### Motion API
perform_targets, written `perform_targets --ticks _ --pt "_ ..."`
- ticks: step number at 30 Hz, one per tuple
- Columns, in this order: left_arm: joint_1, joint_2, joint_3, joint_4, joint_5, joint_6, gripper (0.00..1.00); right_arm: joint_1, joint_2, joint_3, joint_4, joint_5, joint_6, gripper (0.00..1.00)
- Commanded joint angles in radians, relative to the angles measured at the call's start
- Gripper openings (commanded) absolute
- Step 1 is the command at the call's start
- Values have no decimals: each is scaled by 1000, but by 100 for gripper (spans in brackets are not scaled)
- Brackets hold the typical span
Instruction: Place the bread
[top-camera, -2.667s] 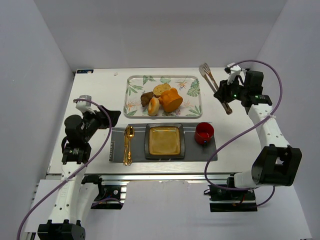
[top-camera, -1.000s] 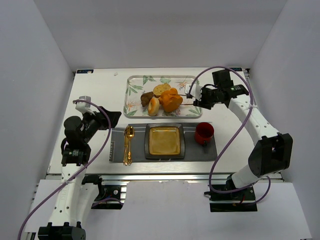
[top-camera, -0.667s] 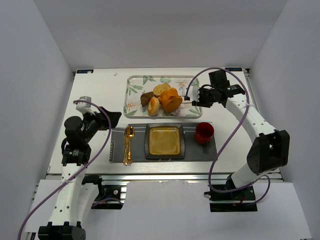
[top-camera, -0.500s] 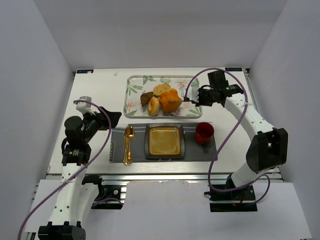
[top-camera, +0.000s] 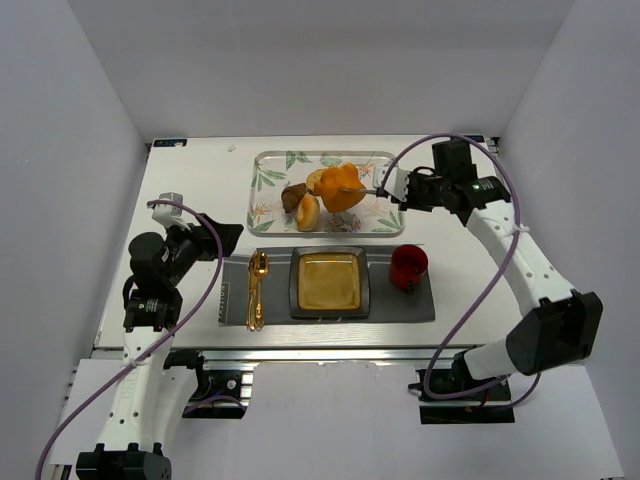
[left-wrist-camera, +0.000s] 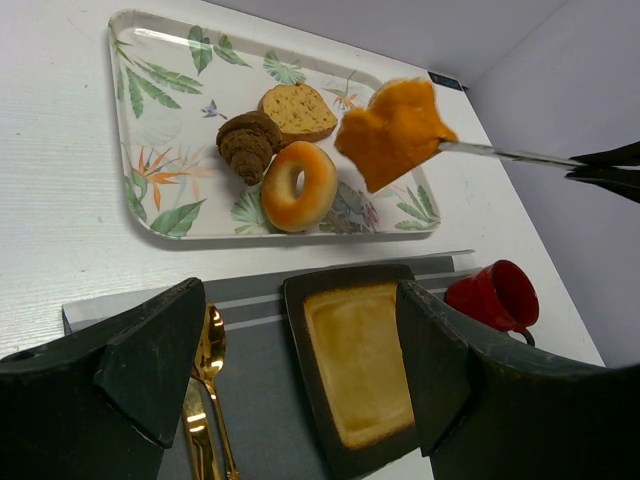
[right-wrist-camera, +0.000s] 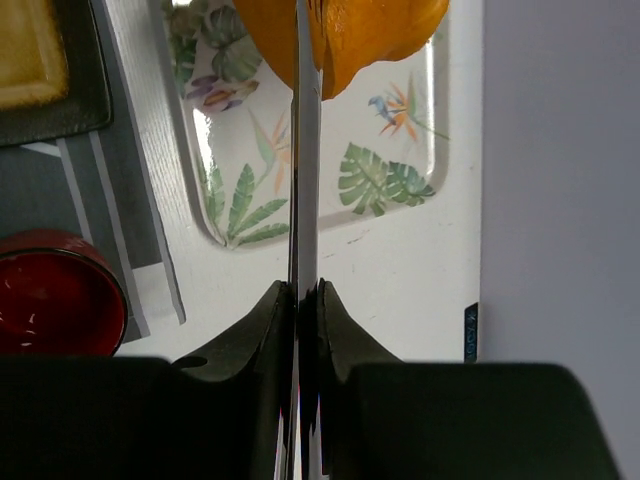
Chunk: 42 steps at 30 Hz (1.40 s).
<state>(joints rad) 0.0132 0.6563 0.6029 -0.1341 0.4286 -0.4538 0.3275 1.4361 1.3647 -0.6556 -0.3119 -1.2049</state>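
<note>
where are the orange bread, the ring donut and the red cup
glossy orange bread chunk (left-wrist-camera: 393, 130): left wrist view, front face
small golden ring donut (left-wrist-camera: 318, 197): left wrist view, ring's right side
round red cup (left-wrist-camera: 492, 297): left wrist view, its middle

The top camera sits high above and behind the arms and looks down on the whole surface. The left wrist camera looks across from low and farther off. The right wrist camera looks along its fingers, very close. All three see the tray, the bread and the red cup.
</note>
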Motion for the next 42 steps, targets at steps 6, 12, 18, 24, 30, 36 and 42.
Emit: perform_targets --ticks 6,12,18,24,30,36,42 --pt "2 -21 -6 16 19 -11 86 4 -173 -25 -84 -173 64 0" --pt "2 -35 -11 8 16 -11 86 44 -328 -176 -217 -259 59 0" --pt "4 -37 -17 11 21 -14 86 88 -428 -306 -236 -254 91 0" --pt "4 -38 -15 7 21 -17 86 97 -442 -384 -193 -247 113 8" --pt "4 -50 -22 1 18 -19 86 102 -437 -400 -196 -242 102 31" --pt "2 -53 -26 2 13 -19 86 100 -488 -406 -203 -247 94 47" --pt "2 -50 -29 11 19 -20 86 102 -546 -401 -226 -220 93 47"
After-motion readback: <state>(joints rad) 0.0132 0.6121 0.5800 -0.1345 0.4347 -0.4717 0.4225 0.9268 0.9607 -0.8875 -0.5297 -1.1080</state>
